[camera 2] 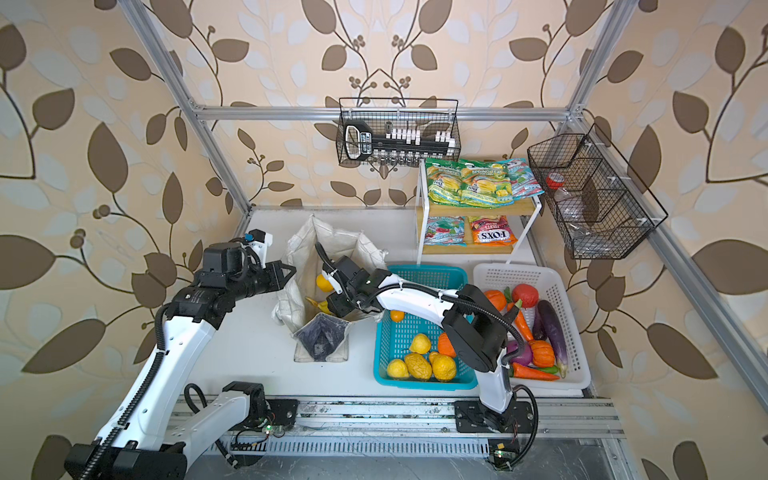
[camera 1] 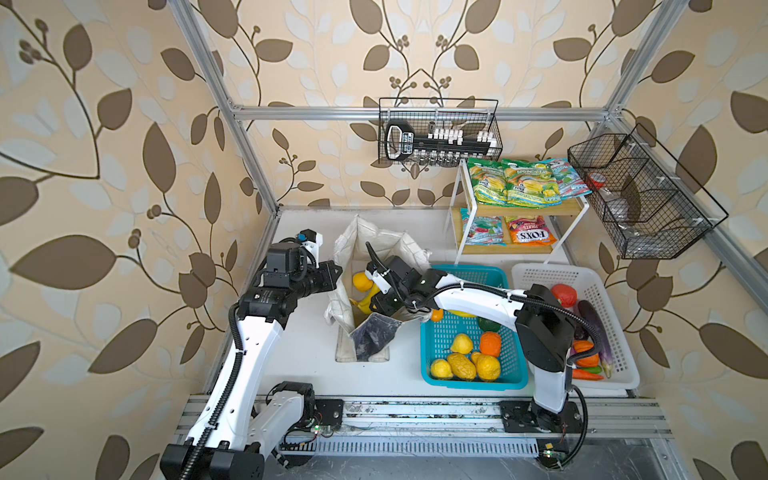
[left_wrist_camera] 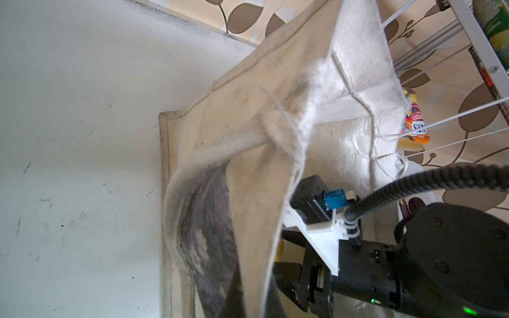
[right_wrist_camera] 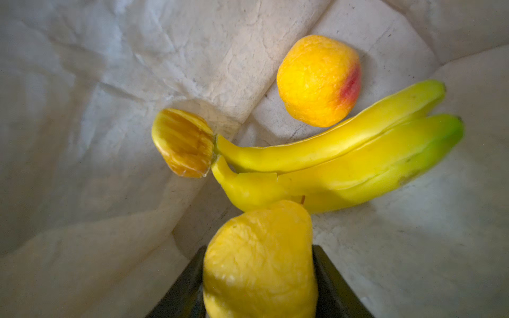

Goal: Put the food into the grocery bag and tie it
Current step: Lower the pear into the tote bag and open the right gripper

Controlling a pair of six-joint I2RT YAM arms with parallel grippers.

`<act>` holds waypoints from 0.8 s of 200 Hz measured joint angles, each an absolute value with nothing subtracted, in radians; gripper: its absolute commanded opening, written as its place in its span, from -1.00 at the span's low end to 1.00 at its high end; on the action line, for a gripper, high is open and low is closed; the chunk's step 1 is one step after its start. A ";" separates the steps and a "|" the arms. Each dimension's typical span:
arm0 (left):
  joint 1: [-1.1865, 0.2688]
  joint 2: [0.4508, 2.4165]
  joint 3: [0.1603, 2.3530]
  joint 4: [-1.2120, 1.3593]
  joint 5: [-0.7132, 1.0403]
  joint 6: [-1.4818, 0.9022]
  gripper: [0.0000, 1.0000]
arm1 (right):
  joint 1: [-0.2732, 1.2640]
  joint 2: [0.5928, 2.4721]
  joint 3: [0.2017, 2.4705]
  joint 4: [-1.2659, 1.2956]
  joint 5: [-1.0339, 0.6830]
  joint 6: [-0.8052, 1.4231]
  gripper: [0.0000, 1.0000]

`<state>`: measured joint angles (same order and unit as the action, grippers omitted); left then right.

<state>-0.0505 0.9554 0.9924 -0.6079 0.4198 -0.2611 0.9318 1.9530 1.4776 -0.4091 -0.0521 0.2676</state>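
Inside bag (right_wrist_camera: 82, 82), right pincer (right_wrist_camera: 259, 271) clasping yellow fruit (right_wrist_camera: 259, 242)

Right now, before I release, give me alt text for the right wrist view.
The right gripper holds a wrinkled yellow toy fruit between its black fingers, inside the off-white canvas grocery bag. On the bag floor lie a yellow banana bunch, a round yellow-orange fruit with a red blush and a small orange striped piece.
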 measured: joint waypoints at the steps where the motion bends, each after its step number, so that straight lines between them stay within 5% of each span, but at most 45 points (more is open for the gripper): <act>1: -0.051 0.955 0.992 -0.608 0.420 -0.261 -1.00 | 0.932 1.954 1.478 -0.409 -0.051 0.268 0.04; 160: -0.051 0.948 0.992 -0.609 0.419 -0.261 -1.00 | 0.940 2.070 1.499 -0.378 -0.002 0.268 0.17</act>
